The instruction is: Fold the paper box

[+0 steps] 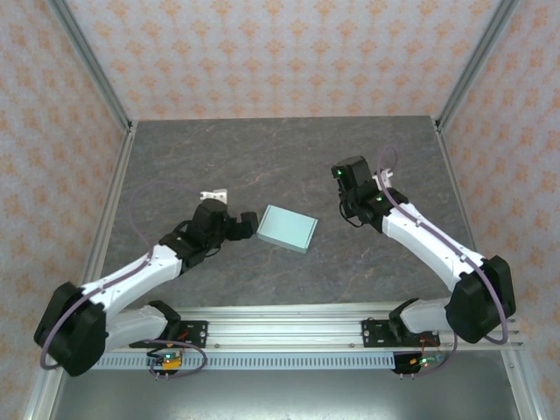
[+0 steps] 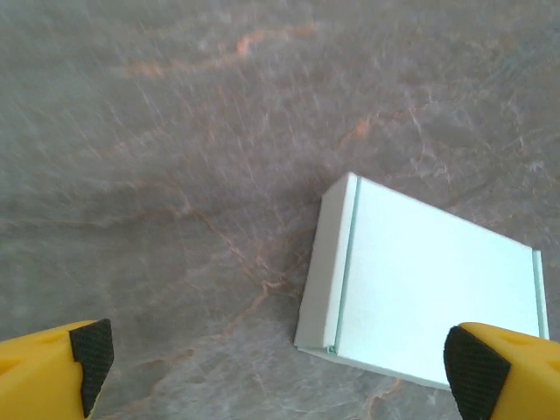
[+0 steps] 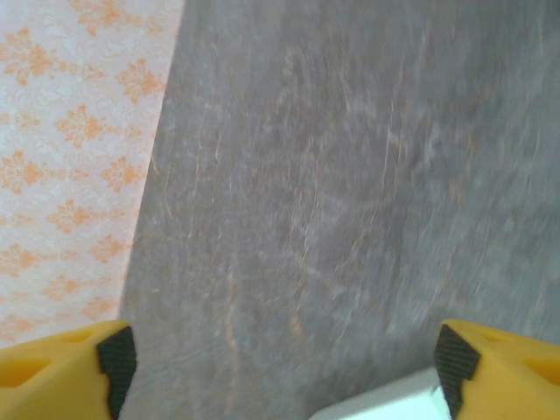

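Although the wrist views show only their fingertips, the left pincer and right pincer both stand spread and empty. The paper box lies closed and flat at mid-surface between them. One left fingertip hides its corner, and the right wrist view crops it to a blurred edge.

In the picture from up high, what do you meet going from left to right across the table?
left gripper → paper box → right gripper
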Controlling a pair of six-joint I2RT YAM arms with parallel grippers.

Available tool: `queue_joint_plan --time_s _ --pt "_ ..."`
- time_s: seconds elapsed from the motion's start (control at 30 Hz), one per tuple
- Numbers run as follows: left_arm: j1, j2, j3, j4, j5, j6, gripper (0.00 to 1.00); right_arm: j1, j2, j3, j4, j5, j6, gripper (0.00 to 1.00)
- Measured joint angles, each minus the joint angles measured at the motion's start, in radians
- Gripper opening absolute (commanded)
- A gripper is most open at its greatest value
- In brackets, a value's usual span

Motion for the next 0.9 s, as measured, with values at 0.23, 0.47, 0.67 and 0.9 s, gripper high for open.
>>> queue_joint_plan --time_s 0.23,0.47,0.67,0.9 --pt "0.081 -0.047 0.230 -0.143 -0.204 0.140 1.00 0.000 -0.143 -0.086 0.187 0.217 -0.673 0.99" --pt "0.305 -0.060 0.256 -0.159 -0.281 0.200 1.00 -0.107 -0.311 -0.309 0.447 0.280 -1.138 0.99" --pt "0.332 -0.112 0.033 -0.008 -0.240 0.362 1.00 -0.239 -0.321 -0.489 0.553 0.232 -1.227 0.99" --pt "0.436 -0.001 -0.192 0.211 -0.132 0.481 1.00 -0.445 -0.239 -0.706 0.755 -0.006 -1.217 0.99"
